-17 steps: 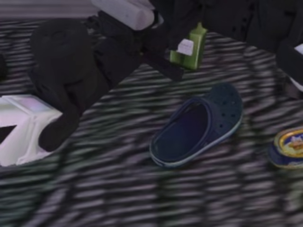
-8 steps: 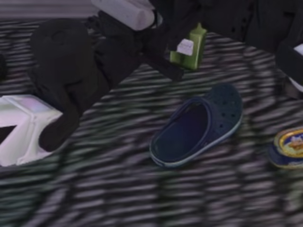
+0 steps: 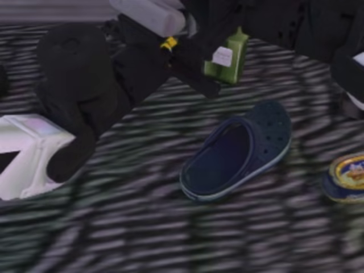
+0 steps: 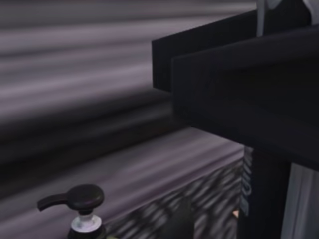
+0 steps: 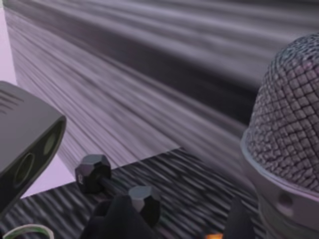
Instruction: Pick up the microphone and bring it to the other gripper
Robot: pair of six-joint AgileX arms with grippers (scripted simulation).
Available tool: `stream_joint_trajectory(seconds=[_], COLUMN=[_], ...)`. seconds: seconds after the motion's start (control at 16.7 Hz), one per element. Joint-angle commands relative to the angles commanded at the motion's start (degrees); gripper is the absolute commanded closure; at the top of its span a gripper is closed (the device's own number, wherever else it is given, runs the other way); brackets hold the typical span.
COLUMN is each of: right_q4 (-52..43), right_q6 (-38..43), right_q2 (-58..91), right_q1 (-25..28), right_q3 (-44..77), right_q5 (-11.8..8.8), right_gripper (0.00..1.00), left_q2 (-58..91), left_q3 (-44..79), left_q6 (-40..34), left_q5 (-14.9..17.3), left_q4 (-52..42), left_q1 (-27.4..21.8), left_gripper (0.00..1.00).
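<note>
While both arms are crowding the table's twelve o'clock edge, you are mid-handover: the microphone (image 5: 289, 144) is filling the right wrist view, seemingly carried by the right gripper, jaw state untellable. The left gripper (image 3: 196, 74) is waiting by the black pump bottle (image 3: 228, 57), jaws also untellable. Next: align, then transfer. Also listed: blue clog (image 3: 239, 151), dumbbell (image 5: 117, 186), tin (image 3: 348, 177).

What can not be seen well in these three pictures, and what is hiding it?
1. Handle of the microphone: right wrist view, cut off by the lower edge; only the mesh head and pale collar show.
2. The microphone in the top view: lost among the black arms.
3. Body of the black pump bottle: left wrist view, cut off by the bottom edge; only its pump top shows.
4. Label of the tin: top view, too small to read, cut by the right edge.
</note>
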Motion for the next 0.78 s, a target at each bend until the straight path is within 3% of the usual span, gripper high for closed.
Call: stream_joint_trajectory(seconds=[0.12,0.18,0.78], right_q4=[0.0,0.0,-0.06], right_q6=[0.0,0.0,0.16], right_q2=[0.0,0.0,-0.78], right_q1=[0.0,0.0,-0.59], right_q3=[0.0,0.0,0.19], right_q5=[0.0,0.0,-0.13], right_gripper=[1.0,1.0,1.0], left_q2=[0.0,0.0,-0.39], left_q3=[0.0,0.0,-1.54], left_q6=[0.0,0.0,0.19], left_q5=[0.0,0.0,-0.01], left_q4=[0.0,0.0,-0.24], left_q1=[0.0,0.0,0.51], left_gripper=[0.02,0.0,0.0])
